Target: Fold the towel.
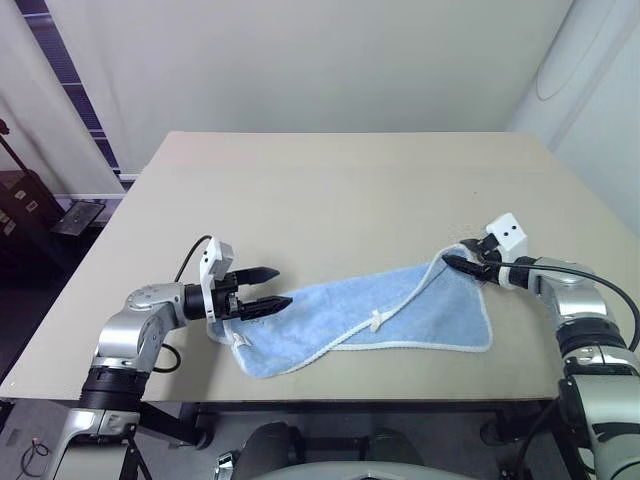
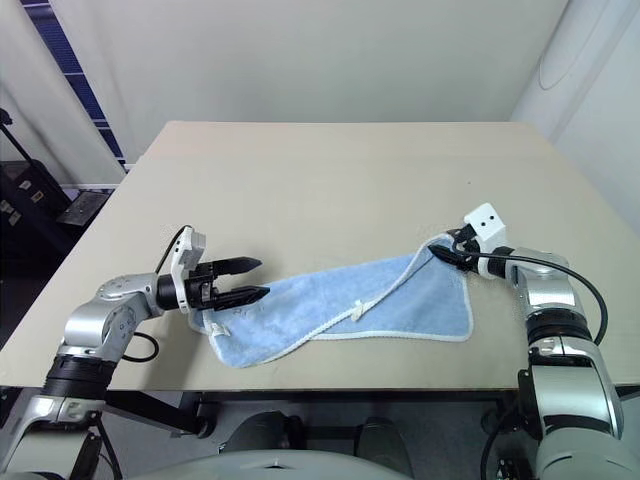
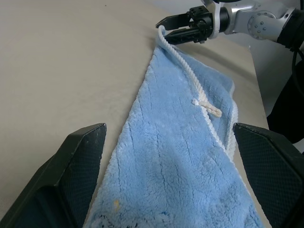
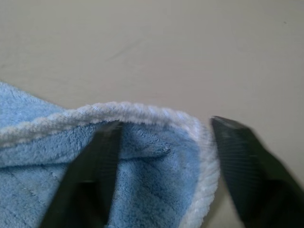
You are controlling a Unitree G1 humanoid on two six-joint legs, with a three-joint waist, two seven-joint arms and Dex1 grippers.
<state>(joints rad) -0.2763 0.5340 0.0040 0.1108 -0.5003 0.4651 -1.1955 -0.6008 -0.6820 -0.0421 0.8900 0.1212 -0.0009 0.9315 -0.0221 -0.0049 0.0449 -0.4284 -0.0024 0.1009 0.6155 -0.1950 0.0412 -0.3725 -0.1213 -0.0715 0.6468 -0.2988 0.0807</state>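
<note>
One towel (image 1: 400, 315), white loop tag (image 1: 377, 320), dark marks near one end

We take this for a lab or test room: a plain beige desk (image 1: 330, 190) stands against bare white walls (image 1: 300, 60), with dark equipment cases (image 1: 25, 215) stacked beside it.

Arms: silver-grey metal housings, rounded joints, black bands. Black cable loops out of each forearm. White boxy camera block on each wrist. left gripper (image 1: 268, 290) and right gripper (image 1: 458, 262): two black tapered fingers, cross-hatched pads.
</note>
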